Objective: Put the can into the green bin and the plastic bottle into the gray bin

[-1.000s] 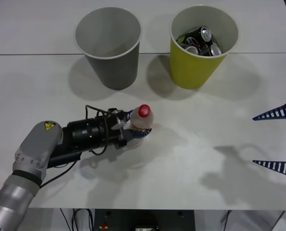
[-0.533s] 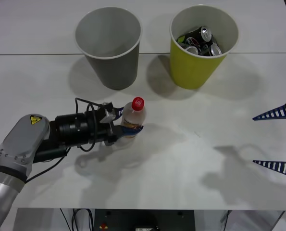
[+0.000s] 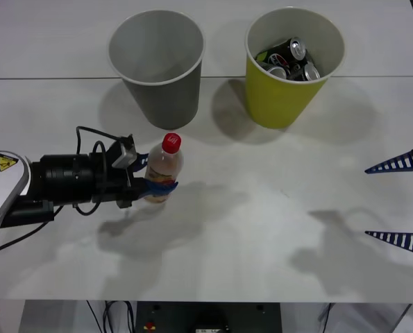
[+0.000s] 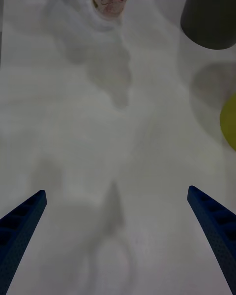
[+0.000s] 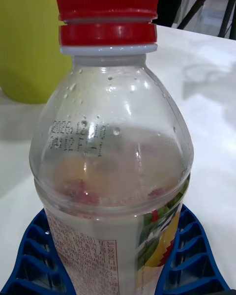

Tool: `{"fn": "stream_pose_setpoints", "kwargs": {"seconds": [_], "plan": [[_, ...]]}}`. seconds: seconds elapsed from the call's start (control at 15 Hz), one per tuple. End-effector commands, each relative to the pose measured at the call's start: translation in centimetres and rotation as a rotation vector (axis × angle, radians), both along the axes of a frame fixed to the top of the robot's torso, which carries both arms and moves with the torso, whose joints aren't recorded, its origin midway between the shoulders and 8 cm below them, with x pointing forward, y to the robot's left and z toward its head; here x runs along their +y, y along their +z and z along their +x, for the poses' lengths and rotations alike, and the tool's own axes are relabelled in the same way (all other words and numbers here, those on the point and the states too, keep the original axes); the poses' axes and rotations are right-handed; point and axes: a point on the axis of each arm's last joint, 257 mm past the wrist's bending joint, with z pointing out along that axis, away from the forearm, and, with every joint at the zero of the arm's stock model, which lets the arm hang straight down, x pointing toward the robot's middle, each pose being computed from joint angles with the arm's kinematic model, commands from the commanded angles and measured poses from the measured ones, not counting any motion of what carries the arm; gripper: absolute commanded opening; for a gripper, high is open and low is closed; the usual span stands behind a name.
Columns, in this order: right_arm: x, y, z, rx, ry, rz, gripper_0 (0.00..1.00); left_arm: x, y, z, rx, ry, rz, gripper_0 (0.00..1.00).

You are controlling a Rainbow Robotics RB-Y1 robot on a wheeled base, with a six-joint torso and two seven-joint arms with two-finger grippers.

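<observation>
We log: left gripper (image 3: 153, 186), jaws clamped round the small clear plastic bottle with red cap (image 3: 163, 171), now shifted leftward, upright below the dark gray tapered bin (image 3: 157, 66). Drop pending. Yellow-green bin (image 3: 291, 62) holds cans. Right gripper (image 3: 398, 202) parked, jaws wide.

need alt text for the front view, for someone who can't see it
The left gripper, reaching in from the left, is shut on the upright plastic bottle above a white table. Behind stand the gray bin and the green bin holding cans. The right gripper waits open at right.
</observation>
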Motion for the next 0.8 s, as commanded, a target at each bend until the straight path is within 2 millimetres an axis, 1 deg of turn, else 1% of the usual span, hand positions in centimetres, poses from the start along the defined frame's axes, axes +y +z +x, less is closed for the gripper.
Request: {"fn": "stream_pose_setpoints", "kwargs": {"seconds": [0.07,0.27,0.4,0.53,0.67,0.73,0.8], "plan": [[0.0,0.0,0.0,0.000,0.000,0.000,1.00,3.0,0.7,-1.0,0.008,0.071,0.100,0.00],[0.0,0.0,0.0,0.000,0.000,0.000,1.00,6.2,2.0,-2.1,0.059,0.152,0.156,0.00],[0.0,0.0,0.0,0.000,0.000,0.000,1.00,8.5,3.4,-2.6,0.115,0.188,0.183,0.00],[0.0,0.0,0.0,0.000,0.000,0.000,1.00,10.8,4.8,-2.8,0.141,0.233,0.228,0.00],[0.0,0.0,0.0,0.000,0.000,0.000,1.00,12.3,5.9,-2.9,0.167,0.281,0.264,0.00],[0.0,0.0,0.0,0.000,0.000,0.000,1.00,12.7,6.3,-3.0,0.179,0.297,0.274,0.00],[0.0,0.0,0.0,0.000,0.000,0.000,1.00,13.3,7.1,-2.9,0.196,0.320,0.284,0.00]]}}
